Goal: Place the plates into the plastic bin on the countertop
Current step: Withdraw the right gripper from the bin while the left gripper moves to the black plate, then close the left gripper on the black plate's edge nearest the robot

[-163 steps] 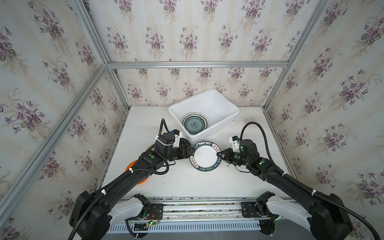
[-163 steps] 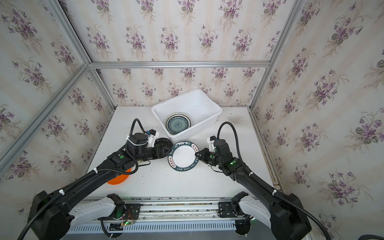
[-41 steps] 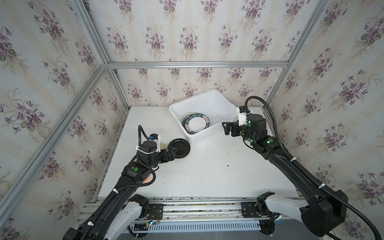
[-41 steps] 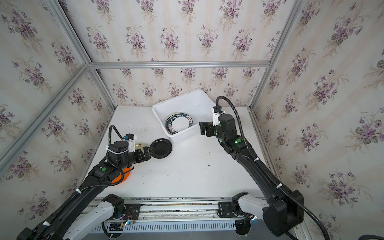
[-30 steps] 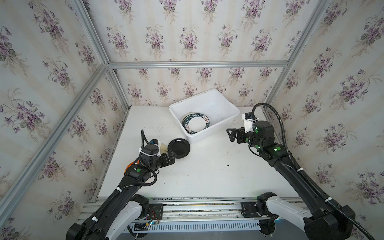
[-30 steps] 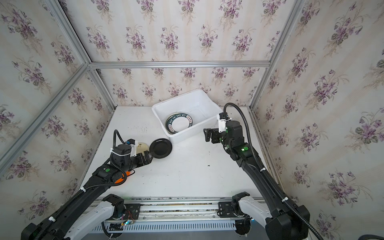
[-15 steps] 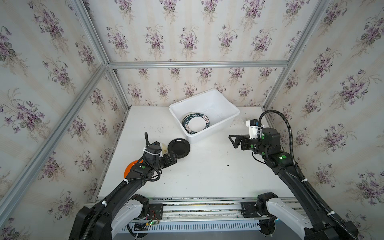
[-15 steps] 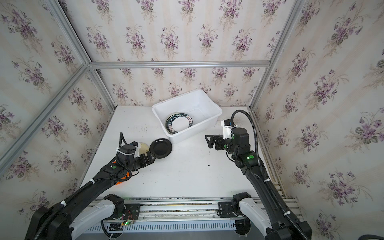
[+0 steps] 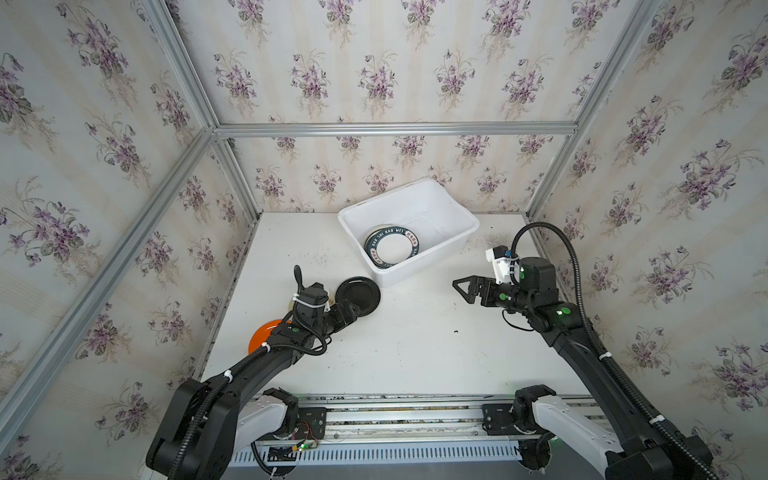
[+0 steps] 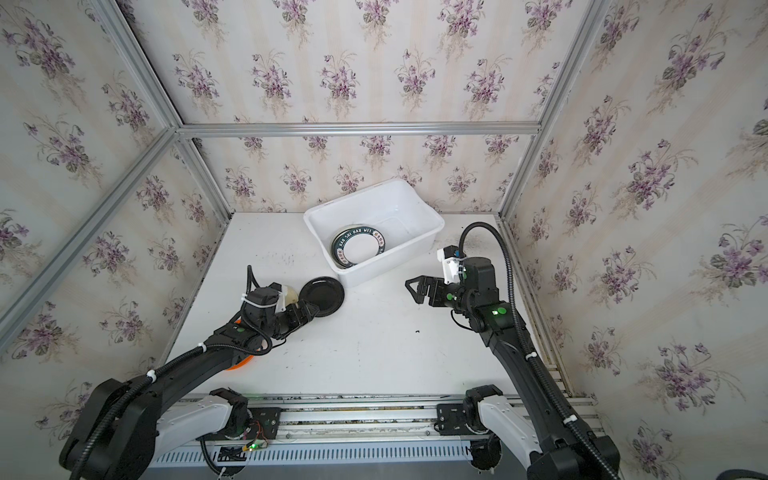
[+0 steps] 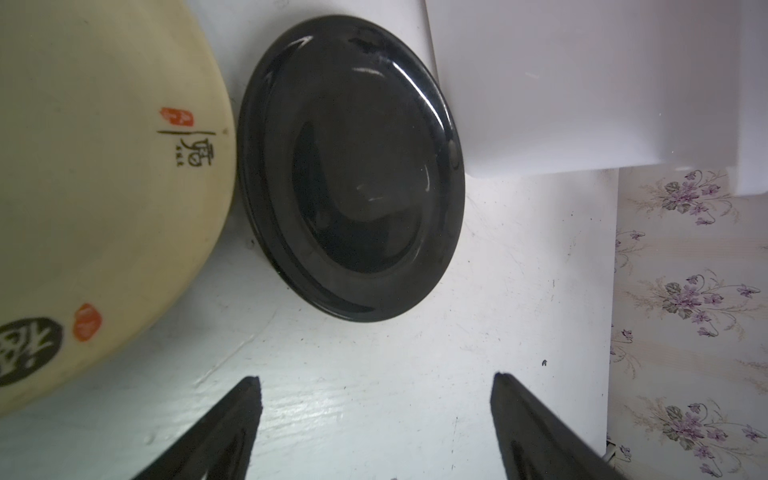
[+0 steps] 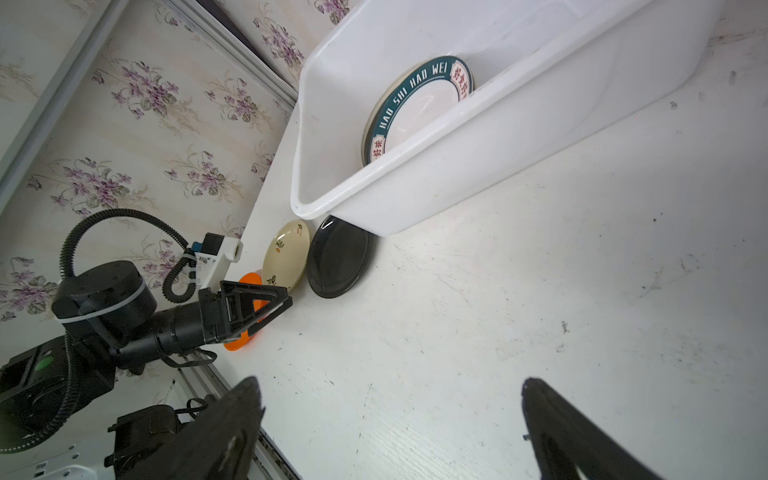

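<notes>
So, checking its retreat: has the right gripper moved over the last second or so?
Yes. The right gripper, open, has drawn back from the right end of the plastic bin toward the front rail, over bare countertop.

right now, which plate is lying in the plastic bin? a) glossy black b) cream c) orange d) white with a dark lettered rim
d: the lettered-rim white plate lies in the plastic bin; the black plate, cream plate and orange plate sit on the countertop.

Black arms [image 9: 266, 365], white bases [image 9: 569, 419], ribbed cables [image 9: 570, 249], green lights [image 9: 560, 311]; right gripper [image 9: 459, 284] triangular-fingered.
</notes>
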{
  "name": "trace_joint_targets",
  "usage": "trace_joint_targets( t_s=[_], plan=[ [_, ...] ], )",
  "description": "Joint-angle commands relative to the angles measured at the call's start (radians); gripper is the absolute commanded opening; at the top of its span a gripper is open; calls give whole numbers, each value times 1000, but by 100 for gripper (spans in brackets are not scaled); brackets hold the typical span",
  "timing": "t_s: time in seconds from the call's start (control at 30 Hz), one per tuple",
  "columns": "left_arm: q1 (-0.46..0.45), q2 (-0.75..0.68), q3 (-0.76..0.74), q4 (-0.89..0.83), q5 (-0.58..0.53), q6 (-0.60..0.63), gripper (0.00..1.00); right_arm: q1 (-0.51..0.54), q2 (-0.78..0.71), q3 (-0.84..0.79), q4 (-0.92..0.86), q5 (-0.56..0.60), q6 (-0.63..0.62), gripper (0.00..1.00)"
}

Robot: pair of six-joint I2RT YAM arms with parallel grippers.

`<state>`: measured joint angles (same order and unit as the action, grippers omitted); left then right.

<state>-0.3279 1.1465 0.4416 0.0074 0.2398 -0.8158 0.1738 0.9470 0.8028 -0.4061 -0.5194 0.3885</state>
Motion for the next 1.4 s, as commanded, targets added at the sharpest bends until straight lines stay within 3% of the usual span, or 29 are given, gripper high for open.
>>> trace_joint_targets(
  t_s=[0.0,0.6,1.17,1.37],
  plan=[
    [0,22,8,61,3,-28,85,0,7,-8,-25,7,-30,100],
    [-13,152,28,89,-83,-44,70,0,-5,-13,-18,74,-44,100],
    [-31,259,62,102,-145,-18,67,-1,-10,-50,21,76,4,99],
    [-31,299,71,122,-146,-28,61,-1,-12,-44,13,58,-4,99]
  ],
)
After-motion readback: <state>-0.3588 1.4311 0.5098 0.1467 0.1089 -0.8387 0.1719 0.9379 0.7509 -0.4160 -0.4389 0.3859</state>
